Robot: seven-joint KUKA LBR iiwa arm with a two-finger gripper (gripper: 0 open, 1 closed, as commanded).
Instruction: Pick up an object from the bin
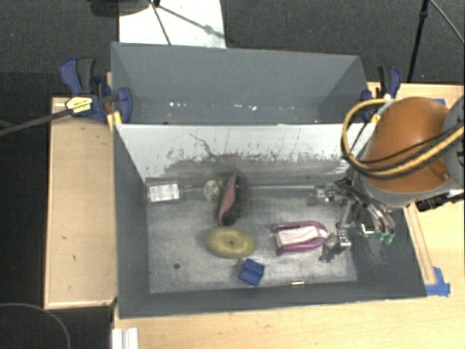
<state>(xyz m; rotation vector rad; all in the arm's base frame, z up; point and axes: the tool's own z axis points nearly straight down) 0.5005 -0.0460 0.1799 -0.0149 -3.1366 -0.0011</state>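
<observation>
Gripper (336,244) hangs low over the right end of the grey metal bin (134,217), under the arm's orange wrist cover and looped cables. Whether it stands apart or together I cannot tell; its metalwork is a dark tangle from where I stand.

Nearest to it is a purple-and-white flat packet (298,237), lying on the floor just to the gripper's left in this view. Its long axis runs roughly across the bin, so its right end points at the gripper. Whether the two touch I cannot say.

Further left lie a yellowish round disc (229,243) and a small blue block (251,272). A dark, pink-edged elongated thing (229,198) lies nearer the back wall, well apart from the gripper. My guess is that the packet is the easy pick, needing only a short shift leftward.
</observation>
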